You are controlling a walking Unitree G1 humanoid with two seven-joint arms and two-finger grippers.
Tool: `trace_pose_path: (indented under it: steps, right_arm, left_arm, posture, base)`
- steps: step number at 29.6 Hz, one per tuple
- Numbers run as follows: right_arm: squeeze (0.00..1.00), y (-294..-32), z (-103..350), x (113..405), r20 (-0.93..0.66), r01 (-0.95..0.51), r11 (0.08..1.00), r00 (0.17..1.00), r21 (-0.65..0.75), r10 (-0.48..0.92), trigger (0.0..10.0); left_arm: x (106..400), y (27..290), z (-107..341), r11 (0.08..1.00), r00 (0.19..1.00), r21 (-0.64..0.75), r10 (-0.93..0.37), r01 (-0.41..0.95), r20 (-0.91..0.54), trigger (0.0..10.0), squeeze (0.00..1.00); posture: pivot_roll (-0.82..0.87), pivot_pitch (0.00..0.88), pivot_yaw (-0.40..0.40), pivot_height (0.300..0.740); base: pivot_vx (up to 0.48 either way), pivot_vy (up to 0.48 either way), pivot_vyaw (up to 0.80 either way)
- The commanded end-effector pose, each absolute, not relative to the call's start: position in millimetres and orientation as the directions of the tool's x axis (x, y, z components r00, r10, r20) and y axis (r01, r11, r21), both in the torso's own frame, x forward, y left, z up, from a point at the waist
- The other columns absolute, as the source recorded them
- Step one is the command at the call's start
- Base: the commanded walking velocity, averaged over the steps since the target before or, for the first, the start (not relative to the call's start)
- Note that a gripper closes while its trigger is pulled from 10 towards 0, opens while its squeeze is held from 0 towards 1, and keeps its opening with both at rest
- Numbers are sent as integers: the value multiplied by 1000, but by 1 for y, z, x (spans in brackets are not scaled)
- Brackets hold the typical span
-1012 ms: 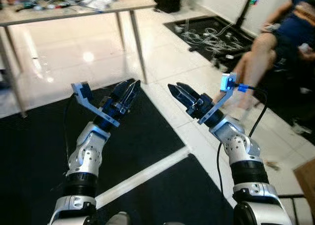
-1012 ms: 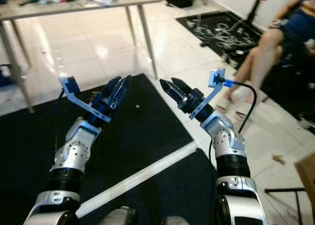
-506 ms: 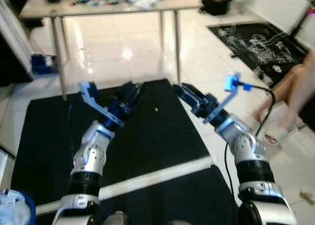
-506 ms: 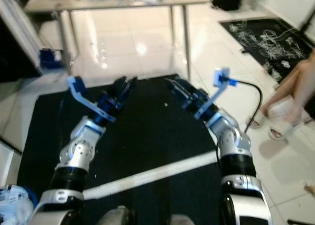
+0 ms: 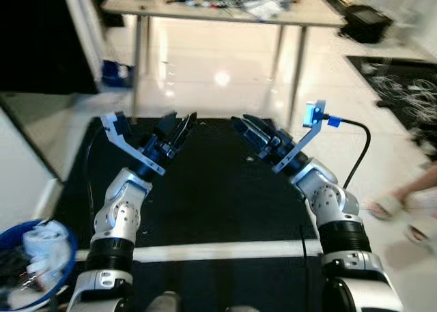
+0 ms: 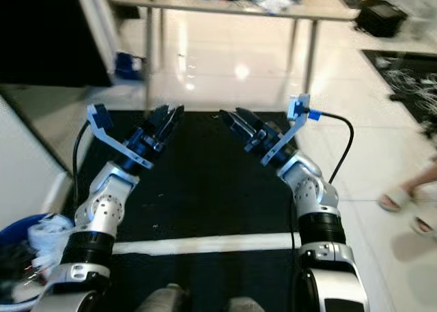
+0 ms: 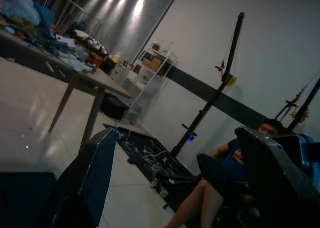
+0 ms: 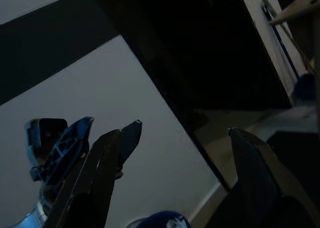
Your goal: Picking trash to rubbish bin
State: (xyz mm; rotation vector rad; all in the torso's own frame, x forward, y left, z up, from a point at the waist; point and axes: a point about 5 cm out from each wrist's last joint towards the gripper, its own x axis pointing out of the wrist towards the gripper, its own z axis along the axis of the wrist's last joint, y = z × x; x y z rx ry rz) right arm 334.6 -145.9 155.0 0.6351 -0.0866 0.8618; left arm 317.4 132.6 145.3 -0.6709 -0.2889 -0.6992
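Already, some trash (image 5: 42,242) is seen lying in the blue rubbish bin (image 5: 68,238), low at the robot's left. Nothing is held: the left gripper (image 5: 179,126) and right gripper (image 5: 247,128) are raised over the black mat (image 5: 212,189), jaws apart. More trash must be found.

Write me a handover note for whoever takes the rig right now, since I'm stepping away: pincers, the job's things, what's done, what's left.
Left pincer: open, empty, raised over the black mat.
Right pincer: open, empty, raised beside it over the same mat.
Rubbish bin: blue, on the floor at the robot's left, already holding crumpled white trash.
A small pale scrap lies on the mat near the right pincer; too small to identify.
Done: nothing in hand.
Left: check that scrap, pick up any trash, drop it in the bin.
A person's sandalled feet are on the right.
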Motion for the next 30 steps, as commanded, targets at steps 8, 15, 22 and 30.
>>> trace_pose_path:
  steps: [8,15,22,30]
  right_arm:
    - [0,-149,155,335,326,-714,487,678,503,659,10000]
    - [0,-149,155,335,325,-713,491,681,501,657,10000]
    - [0,-149,156,335,322,-711,497,683,498,655,10000]
    - [0,-149,156,335,321,-710,499,684,497,655,10000]
  left_arm:
    - [315,125,145,570,713,-428,-541,701,446,10000,0]
    - [314,125,145,568,709,-425,-541,705,452,10000,0]
    - [314,124,146,567,704,-418,-544,710,457,10000,0]
    - [314,124,145,566,703,-419,-544,710,457,10000,0]
  posture:
    - [-52,0,-62,740]
    - [-52,0,-62,740]
    - [-53,0,-63,740]
    - [-53,0,-63,740]
  base:
    - [31,0,0]
    - [230,0,0]
    - [174,0,0]
    - [296,0,0]
